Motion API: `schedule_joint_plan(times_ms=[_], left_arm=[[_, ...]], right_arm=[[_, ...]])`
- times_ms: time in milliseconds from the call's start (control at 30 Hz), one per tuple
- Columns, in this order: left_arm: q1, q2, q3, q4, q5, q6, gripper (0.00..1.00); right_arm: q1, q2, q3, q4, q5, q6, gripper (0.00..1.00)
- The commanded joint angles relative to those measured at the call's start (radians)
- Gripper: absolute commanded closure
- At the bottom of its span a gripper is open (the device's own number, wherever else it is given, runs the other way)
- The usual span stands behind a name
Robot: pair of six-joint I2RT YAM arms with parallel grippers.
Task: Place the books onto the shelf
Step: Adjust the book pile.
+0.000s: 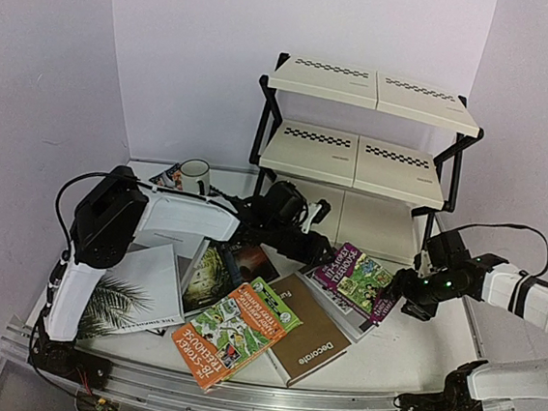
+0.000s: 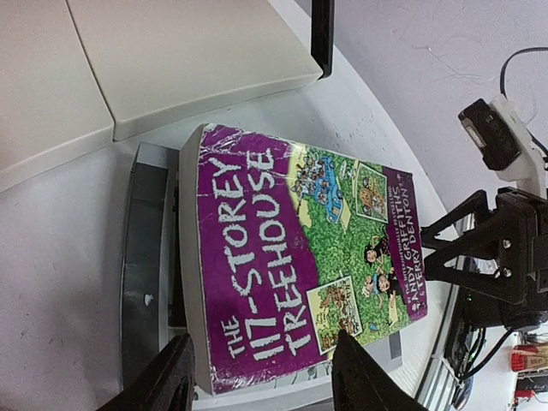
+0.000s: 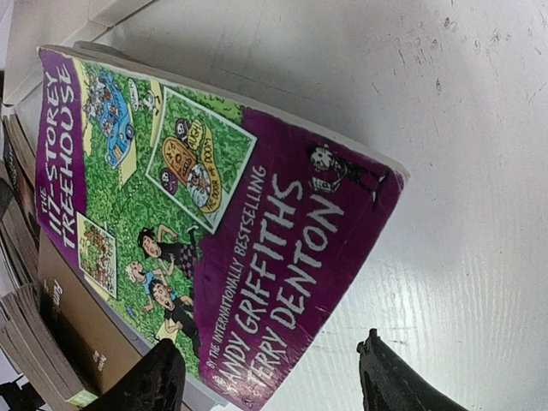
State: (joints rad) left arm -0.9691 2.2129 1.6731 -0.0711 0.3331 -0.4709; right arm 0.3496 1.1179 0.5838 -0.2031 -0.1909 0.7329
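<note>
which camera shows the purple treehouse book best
Left wrist: the purple book lies nearly whole in frame, title and cover pictures easy to read. Right wrist is closer, author names large, but the title sits small at the edge. The top view shows it small, lying on other books.

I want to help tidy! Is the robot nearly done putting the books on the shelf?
Not nearly. Done: nothing, the shelf tiers in view are bare. In hand: the left gripper and right gripper, both open, flank the purple Treehouse book. Left: every book lies on the table.

The purple paperback (image 2: 257, 282) reads "The 117-Storey Treehouse, Andy Griffiths, Terry Denton"; the brown book (image 1: 314, 341), "Decorate".
</note>
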Motion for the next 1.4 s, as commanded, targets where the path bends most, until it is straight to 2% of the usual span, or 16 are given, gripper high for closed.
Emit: schedule_joint_plan(times_ms=[0, 233, 333, 600, 700, 833, 1200, 1367], left_arm=[[0.006, 0.069, 0.095, -0.016, 0.018, 0.019, 0.45], [0.007, 0.110, 0.115, -0.026, 0.042, -0.011, 0.45], [0.006, 0.116, 0.115, -0.025, 0.081, -0.022, 0.45], [0.005, 0.066, 0.042, -0.026, 0.162, -0.038, 0.65], [0.004, 0.036, 0.006, -0.025, 0.179, -0.053, 0.67], [-0.002, -0.008, -0.043, -0.024, 0.191, -0.069, 0.70], [-0.019, -0.062, -0.094, -0.018, 0.223, -0.102, 0.70], [-0.019, -0.071, -0.098, -0.018, 0.189, -0.115, 0.68]], right_arm=[[0.006, -0.002, 0.012, -0.040, 0.021, 0.011, 0.33], [0.006, 0.044, 0.030, -0.025, 0.011, 0.011, 0.40], [0.006, 0.051, 0.032, -0.014, 0.005, 0.010, 0.47], [0.006, 0.106, 0.072, 0.017, -0.047, -0.008, 0.60], [0.006, 0.128, 0.092, 0.018, -0.055, -0.018, 0.60], [0.006, 0.133, 0.106, -0.003, -0.040, -0.038, 0.53], [0.006, 0.128, 0.152, -0.158, 0.064, -0.192, 0.30], [0.007, 0.039, 0.188, -0.247, 0.147, -0.297, 0.17]])
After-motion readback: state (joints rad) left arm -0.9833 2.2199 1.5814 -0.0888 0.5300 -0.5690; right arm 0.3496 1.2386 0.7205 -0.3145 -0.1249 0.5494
